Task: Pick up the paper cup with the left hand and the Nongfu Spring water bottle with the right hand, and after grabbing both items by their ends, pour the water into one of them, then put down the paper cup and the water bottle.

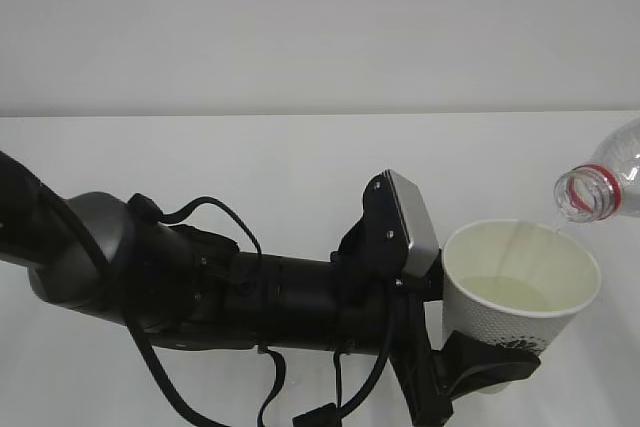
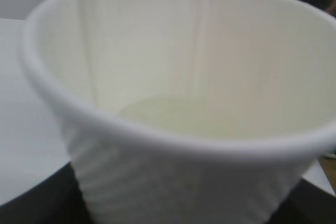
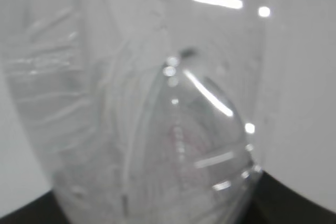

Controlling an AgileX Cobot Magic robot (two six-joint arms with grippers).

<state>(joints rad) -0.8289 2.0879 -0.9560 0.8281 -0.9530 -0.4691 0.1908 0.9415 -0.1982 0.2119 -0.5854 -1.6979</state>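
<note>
- The paper cup (image 1: 520,287) is the landmark here: white, tapered, ribbed on its outer wall, with a rolled rim and a dark printed mark low on its side. It is held upright off the white table (image 1: 250,177), low at the right of the exterior view.
- The left hand (image 1: 470,372) grips the cup around its lower part; black fingers (image 1: 500,365) wrap the base, so the jaws stand fairly wide, closed on the cup.
- The left arm (image 1: 230,292) stretches away to the left of the cup, black, with cables looping under it and a grey rectangular block (image 1: 415,217) just left of the cup's rim.
- The water (image 1: 510,294) lies as a shallow, faintly yellowish pool in the bottom of the cup; the left wrist view shows the same pool (image 2: 173,114) against the white inside.
- The Nongfu Spring water bottle (image 1: 600,182) is above and to the right of the cup, tilted with its open mouth down toward the cup's far rim. Its neck ring is red and its body clear.
- A thin stream (image 1: 553,229) falls from the bottle mouth inside the cup's right rim.
- In the right wrist view the clear bottle (image 3: 157,119) fills the frame, blurred, with bright glints on the plastic.
- The right hand (image 3: 294,203) shows only as dark edges at the bottom corners beside the bottle, so its jaws are set partway apart, closed around the bottle's body.
</note>
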